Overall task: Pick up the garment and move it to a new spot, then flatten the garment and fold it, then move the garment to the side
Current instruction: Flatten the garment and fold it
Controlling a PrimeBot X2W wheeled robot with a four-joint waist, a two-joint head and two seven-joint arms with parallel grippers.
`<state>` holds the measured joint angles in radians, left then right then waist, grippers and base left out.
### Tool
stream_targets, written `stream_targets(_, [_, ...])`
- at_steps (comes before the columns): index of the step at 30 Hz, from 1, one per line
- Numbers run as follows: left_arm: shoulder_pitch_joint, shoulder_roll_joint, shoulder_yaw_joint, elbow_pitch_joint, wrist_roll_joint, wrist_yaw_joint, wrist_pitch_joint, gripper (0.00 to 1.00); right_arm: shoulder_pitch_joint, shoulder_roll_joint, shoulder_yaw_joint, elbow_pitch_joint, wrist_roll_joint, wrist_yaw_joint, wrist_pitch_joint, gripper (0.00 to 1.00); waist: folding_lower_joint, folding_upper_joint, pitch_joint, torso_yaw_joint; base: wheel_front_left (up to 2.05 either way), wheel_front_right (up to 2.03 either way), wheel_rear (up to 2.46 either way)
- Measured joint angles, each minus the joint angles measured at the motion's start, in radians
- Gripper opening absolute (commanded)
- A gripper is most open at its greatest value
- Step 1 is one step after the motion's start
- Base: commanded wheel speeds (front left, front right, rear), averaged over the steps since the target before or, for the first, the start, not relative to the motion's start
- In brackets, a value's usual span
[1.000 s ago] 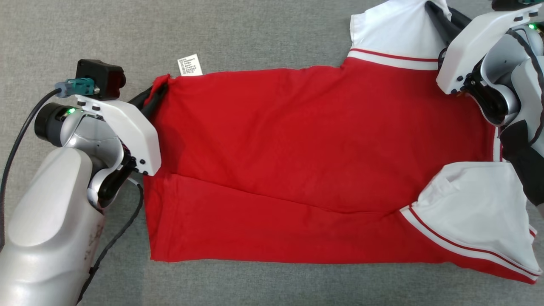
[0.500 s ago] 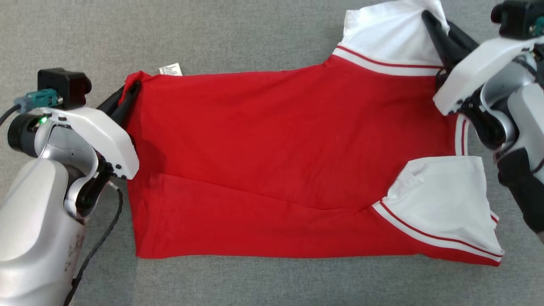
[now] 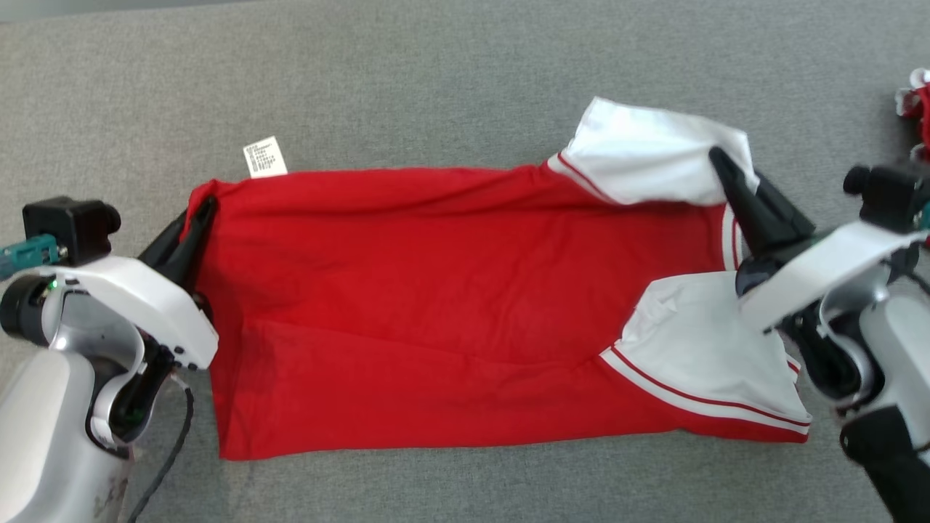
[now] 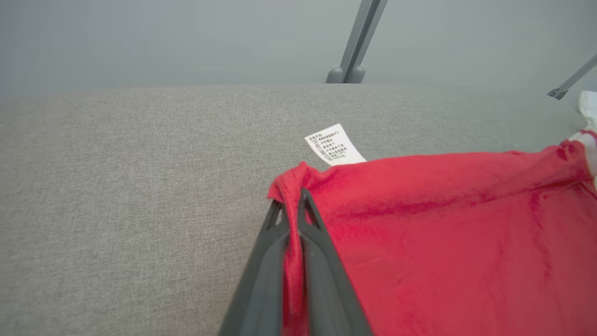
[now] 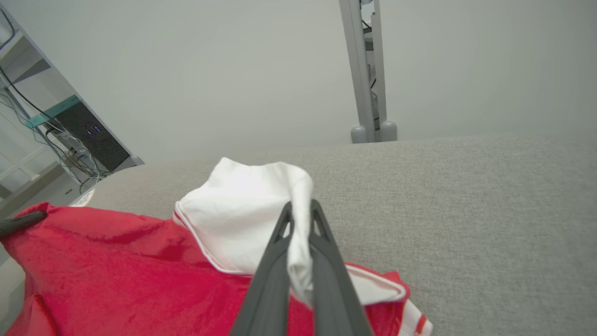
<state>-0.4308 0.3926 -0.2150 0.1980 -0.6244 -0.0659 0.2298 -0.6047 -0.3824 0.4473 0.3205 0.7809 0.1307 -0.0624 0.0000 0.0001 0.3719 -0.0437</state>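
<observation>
As two grippers (image 3: 205, 205) (image 3: 717, 154) pinch, one garment (image 3: 436, 290) lies stretched

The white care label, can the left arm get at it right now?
Probably not yet: the left end effector is shut on a corner of the shirt. The care label lies uncovered just beyond it.

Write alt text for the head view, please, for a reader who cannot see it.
A red T-shirt with white sleeves is stretched sideways across a grey fabric surface, gripped at both ends. The left gripper is shut on a red hem corner beside a white care label. The right gripper is shut on the upper white sleeve.
</observation>
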Motion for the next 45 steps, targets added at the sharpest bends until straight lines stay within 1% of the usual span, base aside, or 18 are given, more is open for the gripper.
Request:
stream_targets(6, [0.089, -0.006, 0.022, -0.026, -0.038, 0.019, -0.006, 0.00, 0.183, 0.060, -0.068, -0.114, -0.021, 0.000, 0.014, 0.00, 0.0000, 0.0000, -0.028, -0.023, 0.00, 0.00, 0.00])
stream_targets(12, [0.147, -0.012, 0.043, -0.049, -0.057, 0.034, -0.034, 0.00, 0.282, 0.110, -0.124, -0.174, -0.069, 0.000, 0.041, 0.00, 0.0001, 0.0000, -0.044, -0.039, 0.00, 0.00, 0.00])
stream_targets(21, [0.217, -0.048, 0.025, -0.070, -0.063, 0.041, -0.074, 0.00, 0.331, 0.147, -0.173, -0.196, -0.125, 0.000, 0.064, 0.00, 0.0000, 0.0000, -0.066, -0.035, 0.00, 0.00, 0.00])
stream_targets(28, [0.263, -0.080, 0.003, -0.059, -0.063, 0.041, -0.109, 0.00, 0.333, 0.141, -0.170, -0.157, -0.166, 0.000, 0.057, 0.00, 0.0000, 0.0000, -0.069, -0.020, 0.00, 0.00, 0.00])
stream_targets(29, [0.264, -0.083, 0.001, -0.053, -0.061, 0.042, -0.117, 0.00, 0.333, 0.139, -0.167, -0.146, -0.170, 0.000, 0.053, 0.04, 0.0000, 0.0000, -0.068, -0.018, 0.00, 0.00, 0.00])
stream_targets(30, [0.264, -0.086, -0.001, -0.050, -0.059, 0.042, -0.124, 0.02, 0.332, 0.137, -0.161, -0.137, -0.171, 0.000, 0.052, 0.30, 0.0000, 0.0000, -0.066, -0.015, 0.00, 0.00, 0.00])
stream_targets(31, [0.264, -0.088, -0.003, -0.046, -0.056, 0.042, -0.130, 0.26, 0.331, 0.132, -0.150, -0.129, -0.174, 0.000, 0.051, 0.67, 0.0000, 0.0000, -0.065, -0.013, 0.00, 0.00, 0.00])
stream_targets(32, [0.265, -0.092, -0.006, -0.040, -0.054, 0.042, -0.136, 0.42, 0.329, 0.127, -0.143, -0.117, -0.176, 0.000, 0.052, 1.00, 0.0000, 0.0000, -0.064, -0.010, 0.00, 0.00, 0.00])
stream_targets(33, [0.266, -0.096, -0.010, -0.036, -0.054, 0.042, -0.140, 0.70, 0.329, 0.123, -0.140, -0.106, -0.180, 0.000, 0.048, 1.00, 0.0000, 0.0000, -0.063, -0.008, 0.00, 0.00, 0.00])
stream_targets(34, [0.269, -0.099, -0.013, -0.035, -0.055, 0.039, -0.143, 0.94, 0.327, 0.117, -0.143, -0.094, -0.187, 0.000, 0.040, 1.00, 0.0000, 0.0000, -0.062, -0.007, 0.00, 0.00, 0.00])
stream_targets(35, [0.276, -0.105, -0.017, -0.035, -0.057, 0.031, -0.149, 1.00, 0.324, 0.112, -0.144, -0.082, -0.195, 0.000, 0.033, 1.00, 0.0000, 0.0000, -0.062, -0.006, 0.00, 0.00, 0.00])
stream_targets(38, [0.294, -0.113, -0.023, -0.033, -0.063, 0.028, -0.162, 1.00, 0.314, 0.101, -0.145, -0.057, -0.199, 0.000, 0.016, 1.00, 0.0000, 0.0000, -0.062, -0.004, 0.00, 0.00, 0.00])
stream_targets(39, [0.301, -0.112, -0.023, -0.032, -0.062, 0.027, -0.171, 0.95, 0.312, 0.095, -0.144, -0.049, -0.205, 0.000, 0.008, 1.00, 0.0000, 0.0000, -0.063, -0.003, 0.00, 0.00, 0.00])
stream_targets(40, [0.313, -0.111, -0.025, -0.033, -0.059, 0.020, -0.190, 0.58, 0.312, 0.084, -0.148, -0.039, -0.205, 0.000, -0.001, 1.00, 0.0000, 0.0000, -0.066, 0.000, 0.00, 0.00, 0.00])
stream_targets(41, [0.319, -0.112, -0.026, -0.035, -0.059, 0.013, -0.198, 0.47, 0.312, 0.080, -0.152, -0.034, -0.203, 0.000, -0.004, 1.00, 0.0000, 0.0000, -0.069, 0.002, 0.00, 0.00, 0.00])
stream_targets(42, [0.326, -0.113, -0.029, -0.036, -0.060, 0.011, -0.202, 0.44, 0.312, 0.076, -0.154, -0.030, -0.201, 0.000, -0.009, 1.00, 0.0000, 0.0000, -0.073, 0.003, 0.00, 0.00, 0.00])
stream_targets(44, [0.346, -0.114, -0.032, -0.038, -0.063, 0.005, -0.211, 0.42, 0.317, 0.070, -0.158, -0.028, -0.198, 0.000, -0.010, 1.00, 0.0000, 0.0000, -0.084, 0.006, 0.00, 0.00, 0.00])
stream_targets(45, [0.356, -0.115, -0.033, -0.040, -0.064, 0.005, -0.214, 0.44, 0.322, 0.069, -0.167, -0.028, -0.192, 0.000, -0.017, 1.00, 0.0000, 0.0000, -0.091, 0.007, 0.00, 0.00, 0.00])
